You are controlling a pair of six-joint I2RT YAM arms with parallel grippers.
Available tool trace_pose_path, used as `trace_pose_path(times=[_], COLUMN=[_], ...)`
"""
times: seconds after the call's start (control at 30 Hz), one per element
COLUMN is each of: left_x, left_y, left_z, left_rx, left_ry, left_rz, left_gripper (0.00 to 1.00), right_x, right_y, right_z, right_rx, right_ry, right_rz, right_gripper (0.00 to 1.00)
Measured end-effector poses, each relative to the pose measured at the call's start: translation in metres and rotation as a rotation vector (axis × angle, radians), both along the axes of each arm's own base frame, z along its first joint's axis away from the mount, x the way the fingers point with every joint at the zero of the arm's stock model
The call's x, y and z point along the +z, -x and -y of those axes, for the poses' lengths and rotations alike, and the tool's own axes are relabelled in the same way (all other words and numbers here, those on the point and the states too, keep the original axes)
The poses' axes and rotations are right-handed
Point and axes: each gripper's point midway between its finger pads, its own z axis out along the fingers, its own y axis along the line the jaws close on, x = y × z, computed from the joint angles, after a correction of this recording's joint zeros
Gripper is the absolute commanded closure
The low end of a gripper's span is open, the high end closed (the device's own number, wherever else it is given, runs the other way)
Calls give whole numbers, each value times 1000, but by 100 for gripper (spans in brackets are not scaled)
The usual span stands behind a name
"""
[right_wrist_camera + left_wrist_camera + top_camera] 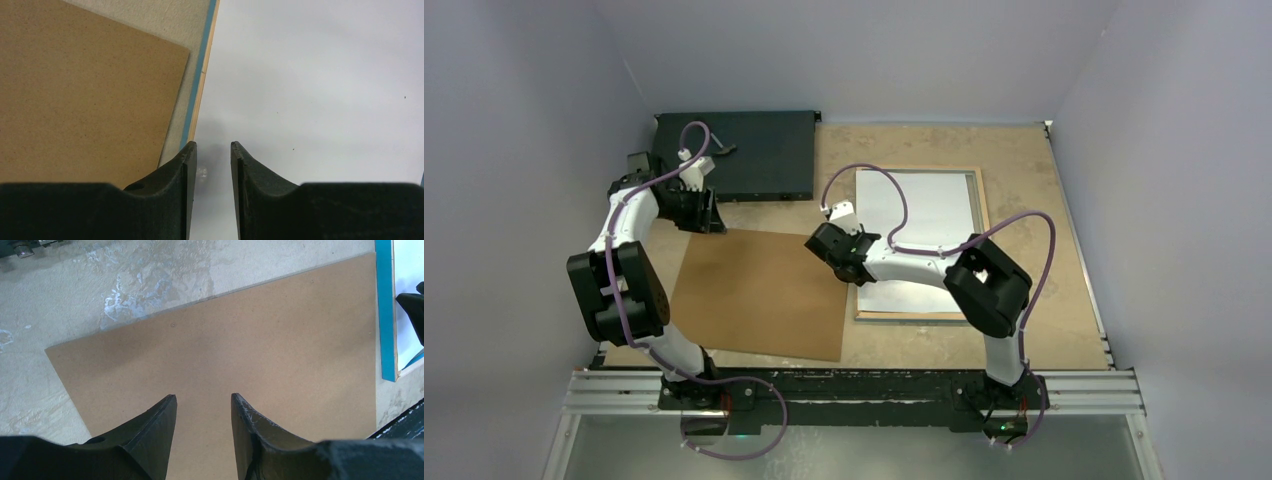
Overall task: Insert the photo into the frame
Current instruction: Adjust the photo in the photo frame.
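The frame [981, 205] lies flat right of centre, showing a light-wood rim and a blue edge [197, 75]. The photo [924, 205] lies on it white side up, and its picture side is hidden. My right gripper [852, 262] hangs over the photo's left edge. Its fingertips [213, 145] stand apart just above the white sheet [310, 85], with nothing between them. My left gripper [704, 215] hovers over the far left corner of the brown backing panel [759, 292]. It is open [203, 397] and empty.
The brown panel [225, 340] lies left of the frame, its right edge close to the frame's blue side [384, 310]. A flat black box [744, 155] sits at the back left. Walls close in the table on the left, back and right.
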Motion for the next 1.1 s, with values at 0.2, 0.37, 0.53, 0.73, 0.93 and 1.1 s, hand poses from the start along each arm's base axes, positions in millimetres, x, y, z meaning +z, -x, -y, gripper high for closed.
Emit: trace_pose_path(times=[0.2, 0.37, 0.53, 0.73, 0.93, 1.1], left_x=[0, 0, 0, 0, 0, 0], left_y=[0, 0, 0, 0, 0, 0], left_z=[0, 0, 0, -3, -4, -4], left_rx=[0, -1, -1, 6, 9, -1], left_ry=[0, -1, -1, -1, 2, 0], left_rz=[0, 1, 2, 2, 2, 9], left_gripper=[57, 57, 57, 57, 57, 57], right_x=[0, -2, -3, -3, -3, -8], right_y=[1, 1, 0, 0, 0, 1], right_z=[-1, -1, -3, -1, 5, 13], right_rx=[2, 1, -1, -10, -27, -38], right_ry=[-1, -3, -8, -4, 22, 61], right_rz=[0, -3, 3, 15, 27, 21], right_gripper=[66, 68, 71, 73, 74, 74])
